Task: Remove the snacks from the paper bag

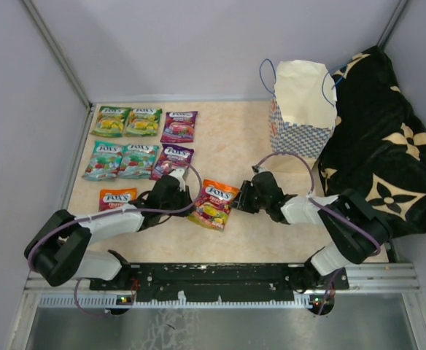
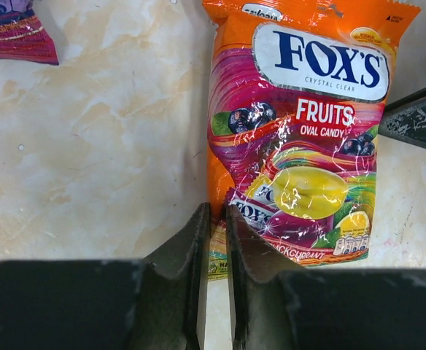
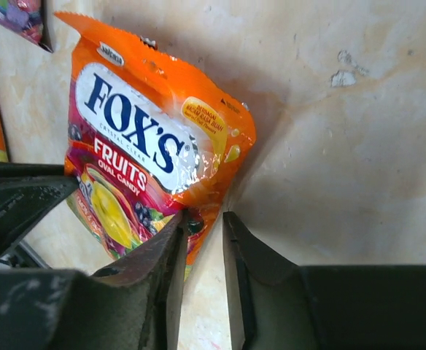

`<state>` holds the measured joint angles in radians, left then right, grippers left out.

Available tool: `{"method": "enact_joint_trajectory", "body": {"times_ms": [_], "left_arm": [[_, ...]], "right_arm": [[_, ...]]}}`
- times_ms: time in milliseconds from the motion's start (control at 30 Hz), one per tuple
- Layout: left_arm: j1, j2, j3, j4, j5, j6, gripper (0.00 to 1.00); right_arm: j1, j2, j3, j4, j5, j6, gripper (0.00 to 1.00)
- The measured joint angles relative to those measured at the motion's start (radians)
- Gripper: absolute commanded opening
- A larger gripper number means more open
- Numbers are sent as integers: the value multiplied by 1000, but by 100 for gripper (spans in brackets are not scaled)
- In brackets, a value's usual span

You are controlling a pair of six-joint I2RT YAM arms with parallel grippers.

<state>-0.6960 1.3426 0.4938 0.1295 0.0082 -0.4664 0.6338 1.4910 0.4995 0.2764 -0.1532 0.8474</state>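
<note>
An orange-red FOX'S pouch (image 1: 213, 205) lies flat on the table between my two grippers. My left gripper (image 1: 187, 198) is shut on its bottom left edge, as the left wrist view (image 2: 214, 222) shows on the pouch (image 2: 300, 131). My right gripper (image 1: 241, 200) is at the pouch's right edge. In the right wrist view (image 3: 202, 222) its jaws stand slightly apart, with the pouch (image 3: 147, 153) corner against the left finger. The paper bag (image 1: 300, 109) stands upright at the back right. Several other snacks lie in rows at the left, such as a green-yellow one (image 1: 111, 122).
A black cloth with tan flowers (image 1: 388, 160) is heaped at the right, beside the bag. Teal (image 1: 103, 160) and purple (image 1: 179, 126) pouches and another orange-red one (image 1: 117, 198) fill the left of the table. Grey walls close in the sides.
</note>
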Motion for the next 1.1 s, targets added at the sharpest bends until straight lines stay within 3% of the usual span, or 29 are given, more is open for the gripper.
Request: {"method": "enact_joint_trajectory", "body": {"times_ms": [167,333,533,733,933,1100], "left_arm": [[0,-21,-5,-12,-1,-42,27],[0,-22,-13,-19,-1,-68,32],[0,21,-11,-6,3,-84,33],[0,22,-10,-5,2,-87,38],[0,1,4,-44,-12,-80,68],[3,-37,51,-134,-52,-55,86]], "right_arm": [[-51,26,-1,68,-92,0,48],[-61,63,-20,176,-171,24,50],[-63,124,-41,302,-235,74,43],[-63,127,-48,298,-241,77,32],[-63,128,-47,268,-237,59,0],[-63,127,-35,247,-243,32,0]]}}
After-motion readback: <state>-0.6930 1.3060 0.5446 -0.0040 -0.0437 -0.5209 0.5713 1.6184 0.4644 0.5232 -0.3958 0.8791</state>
